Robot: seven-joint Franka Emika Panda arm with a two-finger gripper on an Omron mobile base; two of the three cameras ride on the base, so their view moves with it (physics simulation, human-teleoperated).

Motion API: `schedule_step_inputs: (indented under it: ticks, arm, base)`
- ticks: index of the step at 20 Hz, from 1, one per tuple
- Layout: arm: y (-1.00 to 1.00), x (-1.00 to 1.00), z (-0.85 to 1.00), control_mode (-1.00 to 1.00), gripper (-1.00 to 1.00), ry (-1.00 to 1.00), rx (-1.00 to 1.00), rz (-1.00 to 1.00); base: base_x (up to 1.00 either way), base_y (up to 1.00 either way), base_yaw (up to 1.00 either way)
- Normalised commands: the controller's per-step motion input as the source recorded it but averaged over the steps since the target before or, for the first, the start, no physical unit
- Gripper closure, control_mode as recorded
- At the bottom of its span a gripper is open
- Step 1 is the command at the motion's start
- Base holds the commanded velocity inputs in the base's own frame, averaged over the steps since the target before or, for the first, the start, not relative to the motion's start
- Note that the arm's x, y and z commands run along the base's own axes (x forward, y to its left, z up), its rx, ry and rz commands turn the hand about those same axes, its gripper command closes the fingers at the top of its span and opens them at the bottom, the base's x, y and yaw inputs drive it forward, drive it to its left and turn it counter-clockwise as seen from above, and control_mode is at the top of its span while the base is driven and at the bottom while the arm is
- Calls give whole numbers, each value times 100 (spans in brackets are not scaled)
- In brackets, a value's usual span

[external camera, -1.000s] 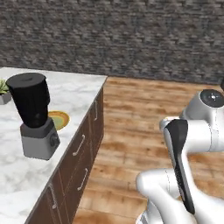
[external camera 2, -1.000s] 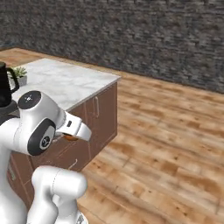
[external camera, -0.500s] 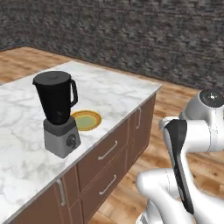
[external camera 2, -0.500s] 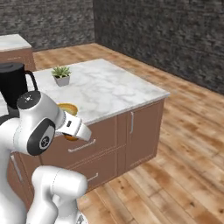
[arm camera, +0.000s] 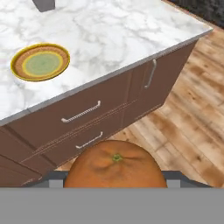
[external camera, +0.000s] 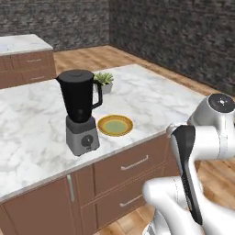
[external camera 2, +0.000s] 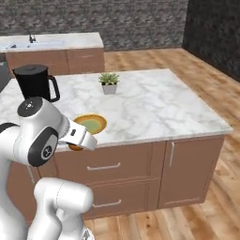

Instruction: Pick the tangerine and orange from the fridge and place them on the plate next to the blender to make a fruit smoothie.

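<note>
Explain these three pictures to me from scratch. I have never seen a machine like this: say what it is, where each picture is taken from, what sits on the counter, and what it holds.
This is a rendered kitchen with a white robot arm on a driving base. Two pictures come from cameras on that base, behind the arm to its left and right, looking forward over it. The third comes from a camera on the arm's hand, looking along its fingers.

On the marble counter stand a black blender on a grey base, a round yellow plate right beside it, and a small potted plant further back. Brown drawers sit below.

In the hand view, an orange fruit sits right at the hand, so the hand is very likely carrying it. The plate has nothing on it yet.
</note>
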Motion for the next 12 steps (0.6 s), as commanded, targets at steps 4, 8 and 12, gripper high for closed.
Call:
schedule_step_inputs:
  ticks: [4,8,12]
  arm:
    - [0,0,0,100,100,0,0,0]
    - [0,0,0,100,100,0,0,0]
    - [0,0,0,100,100,0,0,0]
  base:
    - [29,-83,53]
    - [31,-45,50]
    - [52,0,49]
